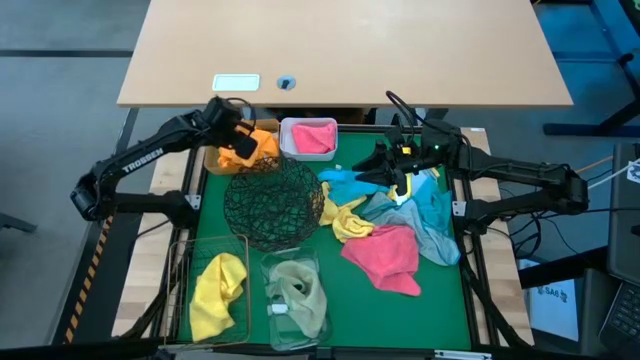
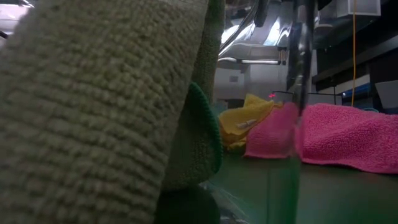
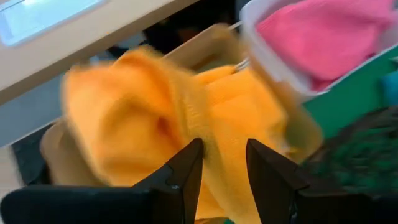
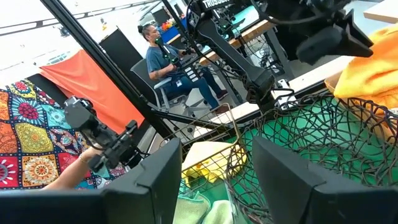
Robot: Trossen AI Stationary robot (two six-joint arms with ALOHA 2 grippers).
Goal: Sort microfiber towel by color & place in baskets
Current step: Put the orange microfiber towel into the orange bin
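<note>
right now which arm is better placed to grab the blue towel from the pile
Right. The right claw hangs open well above the blue towel at the pile's near edge. The left claw is open over the orange towel at the tan box, with the black mesh bowl between it and the pile.

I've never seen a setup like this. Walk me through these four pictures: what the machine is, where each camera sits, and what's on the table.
Two robot arms sort towels into baskets. The overhead view shows the left gripper over the tan box of orange towels; its wrist camera shows open fingers, holding nothing. The right gripper, also open and empty, hovers over the loose pile. The white tub holds pink, the wire basket yellow, the clear tub olive; the black mesh bowl looks empty. The table-level camera is mostly blocked by cloth.
</note>
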